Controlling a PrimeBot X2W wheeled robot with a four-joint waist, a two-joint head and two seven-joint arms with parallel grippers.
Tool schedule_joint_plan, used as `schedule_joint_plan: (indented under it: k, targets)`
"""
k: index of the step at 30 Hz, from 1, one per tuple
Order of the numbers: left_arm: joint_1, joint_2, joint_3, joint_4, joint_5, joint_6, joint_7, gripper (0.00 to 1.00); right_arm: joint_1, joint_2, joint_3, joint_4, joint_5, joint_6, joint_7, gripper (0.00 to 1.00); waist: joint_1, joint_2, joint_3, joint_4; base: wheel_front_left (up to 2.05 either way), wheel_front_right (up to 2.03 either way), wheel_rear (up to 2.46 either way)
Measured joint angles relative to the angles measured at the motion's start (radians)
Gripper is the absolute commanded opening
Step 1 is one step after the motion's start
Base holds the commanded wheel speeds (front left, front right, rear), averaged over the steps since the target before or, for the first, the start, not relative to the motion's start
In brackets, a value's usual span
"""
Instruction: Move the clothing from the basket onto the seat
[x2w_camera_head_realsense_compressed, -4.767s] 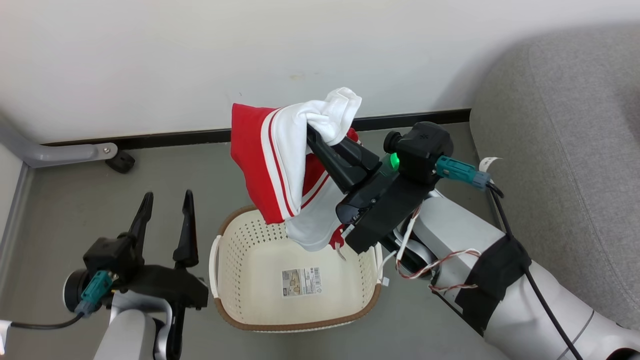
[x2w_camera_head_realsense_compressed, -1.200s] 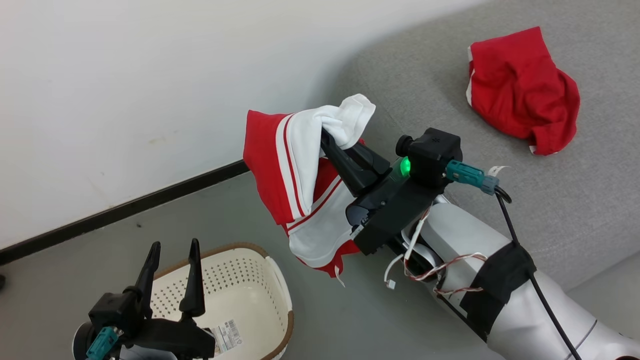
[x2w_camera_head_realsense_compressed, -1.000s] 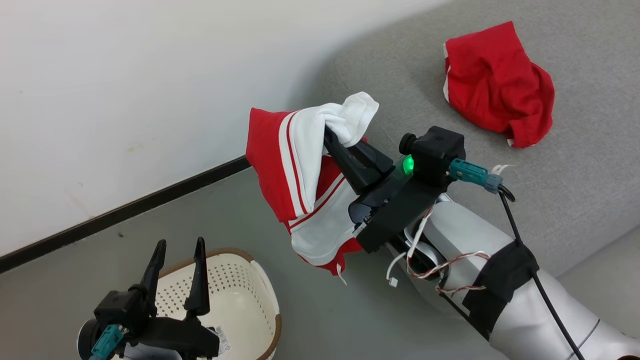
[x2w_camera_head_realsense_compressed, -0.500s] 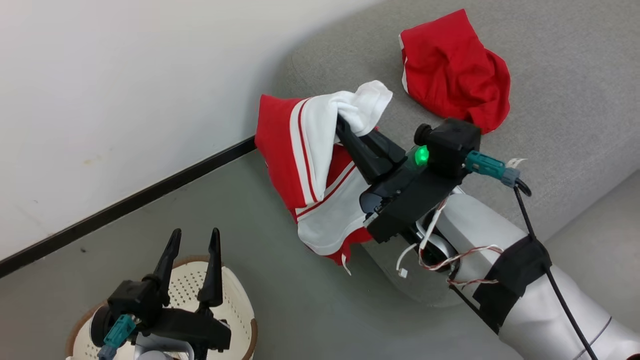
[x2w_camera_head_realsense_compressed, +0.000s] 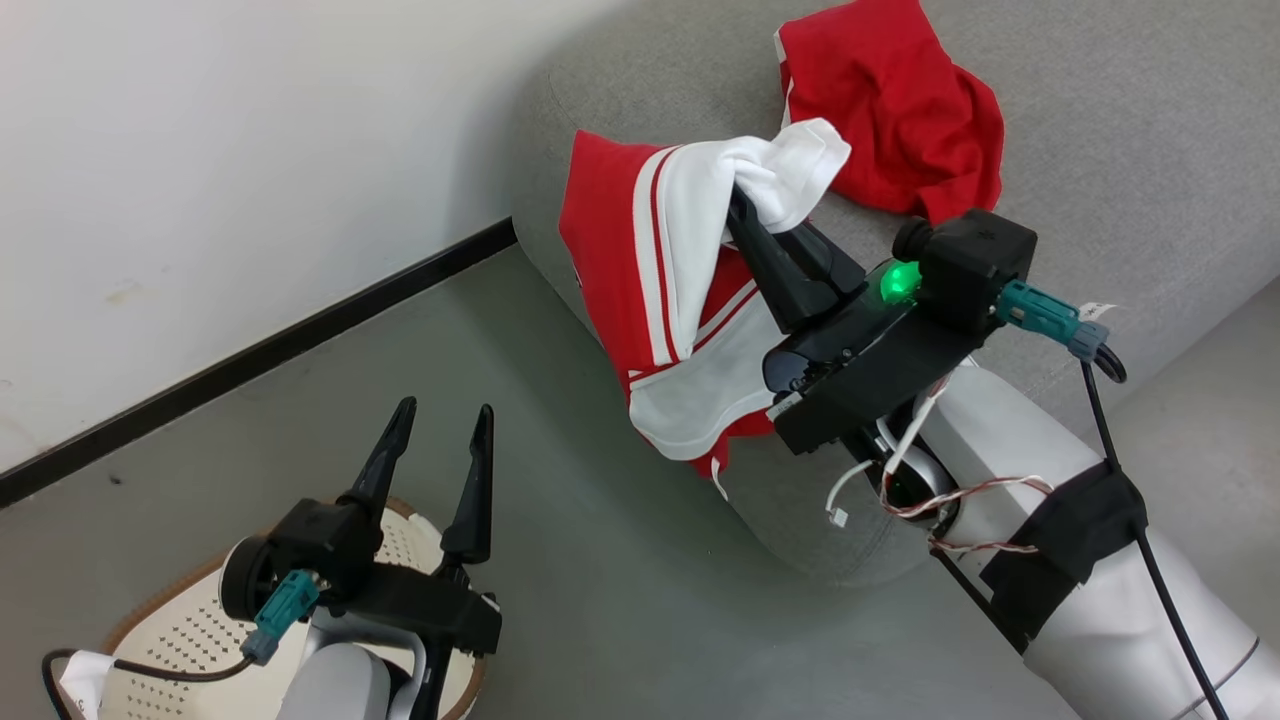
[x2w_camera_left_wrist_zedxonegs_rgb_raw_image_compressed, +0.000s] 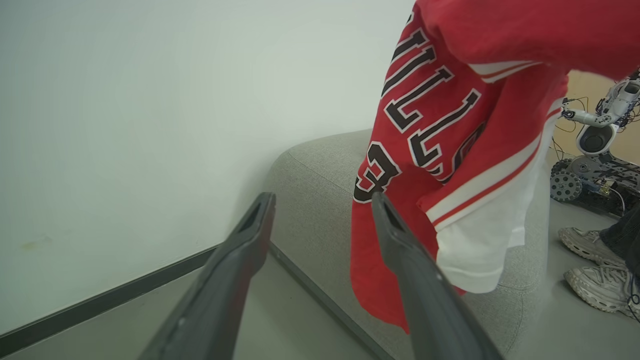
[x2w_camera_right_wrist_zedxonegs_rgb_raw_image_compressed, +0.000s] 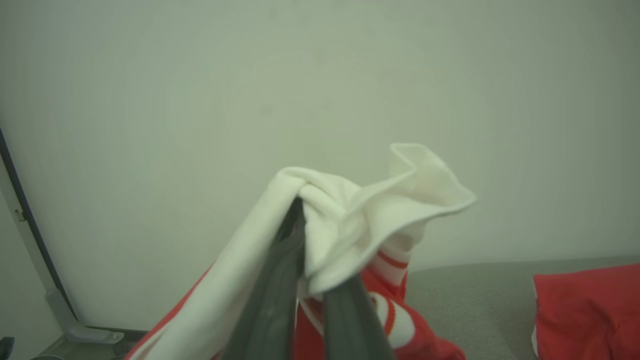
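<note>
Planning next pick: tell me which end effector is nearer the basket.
Left. The left end effector hangs just over the basket; the right end effector, shut on the jersey, is at the sofa.

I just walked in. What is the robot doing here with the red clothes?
The right gripper is shut on a red and white jersey and holds it in the air at the corner of the grey seat. A second red garment already lies on the seat. The left gripper is open, holding nothing, by the basket.
</note>
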Motion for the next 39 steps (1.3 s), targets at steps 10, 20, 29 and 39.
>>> schedule_joint_plan:
  k: [10, 20, 29, 39]
  targets:
    - [-0.046, 0.000, -0.037, 0.022, 0.002, 0.000, 0.000, 1.00, 0.025, -0.004, -0.049, -0.039, -0.025, 0.000, 0.000, 0.00, 0.0000, 0.0000, 0.043, -0.012, 0.00, 0.00, 0.00]
    - [-0.078, 0.000, -0.058, 0.045, 0.002, 0.000, 0.000, 1.00, 0.037, -0.003, -0.097, -0.069, -0.061, -0.001, 0.000, 0.00, -0.0001, 0.0001, 0.088, -0.017, 0.00, 0.00, 0.00]
    - [-0.100, 0.000, -0.080, 0.071, 0.001, -0.001, 0.000, 1.00, 0.049, -0.005, -0.139, -0.075, -0.081, -0.002, 0.000, 0.00, -0.0001, 0.0000, 0.102, -0.017, 0.00, 0.00, 0.00]
    - [-0.100, 0.013, -0.091, 0.069, -0.006, -0.001, 0.000, 1.00, 0.042, -0.026, -0.198, -0.086, -0.111, -0.002, 0.000, 0.00, -0.0001, 0.0001, 0.128, -0.015, 0.00, 0.00, 0.00]
